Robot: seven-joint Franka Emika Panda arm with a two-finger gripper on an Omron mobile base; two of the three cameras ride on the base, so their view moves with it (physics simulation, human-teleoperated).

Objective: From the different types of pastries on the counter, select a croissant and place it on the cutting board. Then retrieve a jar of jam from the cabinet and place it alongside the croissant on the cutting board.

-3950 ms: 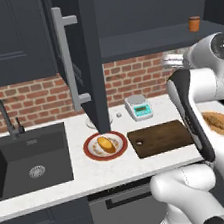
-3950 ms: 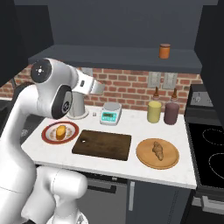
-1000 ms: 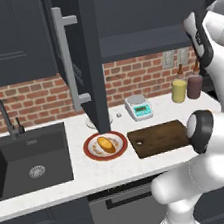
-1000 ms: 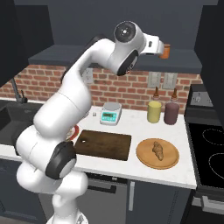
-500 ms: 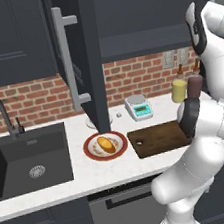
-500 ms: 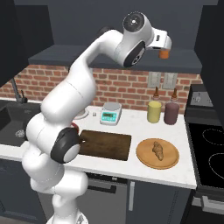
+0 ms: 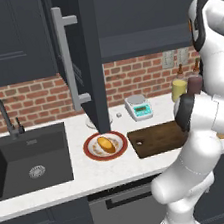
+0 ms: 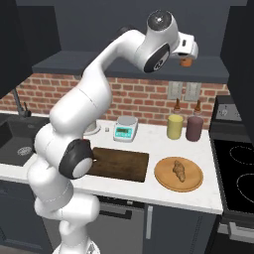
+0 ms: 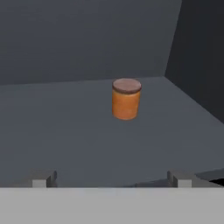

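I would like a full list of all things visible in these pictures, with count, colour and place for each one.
jar of jam: one, orange with reddish lid, upright on the cabinet shelf
croissant: one, brown, on the round tan wooden plate
bun: one, golden, on a red-rimmed plate
cutting board: one, dark brown, on the counter, nothing on it
scale: one, grey, by the brick wall
bottles: two, yellow bottle and maroon bottle, side by side at the wall
sink: one, black, set in the counter
cabinet door: dark, standing open
gripper: one, open, facing the jar, not touching it
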